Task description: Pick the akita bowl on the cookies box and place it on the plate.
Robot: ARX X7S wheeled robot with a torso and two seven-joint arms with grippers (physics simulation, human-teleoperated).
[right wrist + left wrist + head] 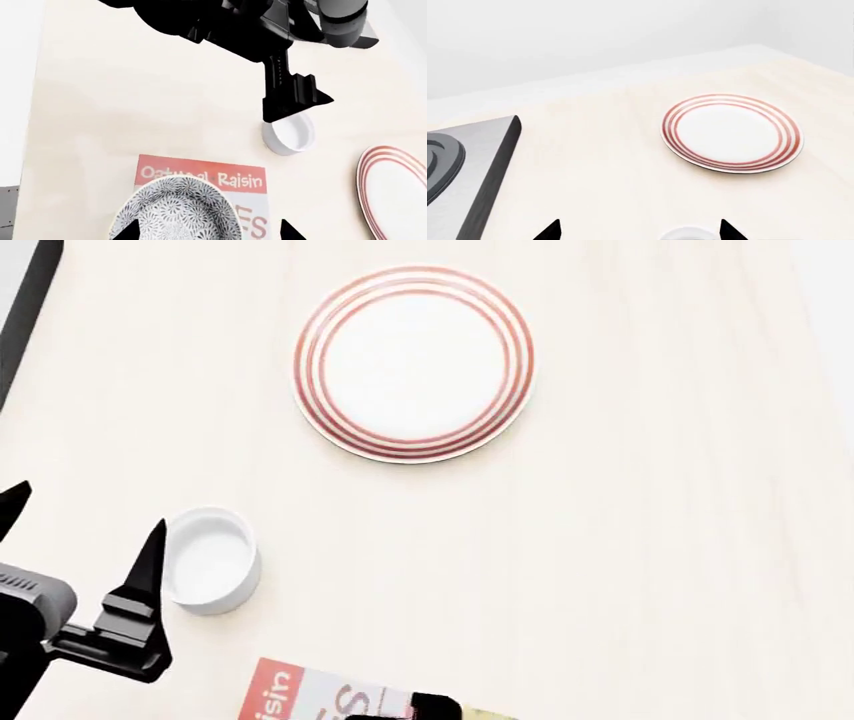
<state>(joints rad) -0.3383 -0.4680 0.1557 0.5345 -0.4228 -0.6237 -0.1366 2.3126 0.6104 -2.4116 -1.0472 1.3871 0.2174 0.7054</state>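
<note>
The akita bowl (pixel 177 212), grey-and-white speckled, rests on the red cookies box (pixel 200 177) in the right wrist view. My right gripper (pixel 208 232) hangs open just above it, one fingertip over the bowl's edge and the other over the box's far side. In the head view only a corner of the cookies box (pixel 314 698) shows at the bottom edge, and the bowl is out of sight. The red-ringed white plate (pixel 414 362) (pixel 732 132) (pixel 393 195) lies bare farther out. My left gripper (pixel 78 535) (pixel 640 232) is open and holds nothing.
A small plain white cup (pixel 211 558) (pixel 289 132) (pixel 687 234) stands right beside the left gripper's inner finger, between the box and the plate. A steel stove top (pixel 467 165) with a dark burner lies to the left. The left arm (pixel 267 25) reaches over the table.
</note>
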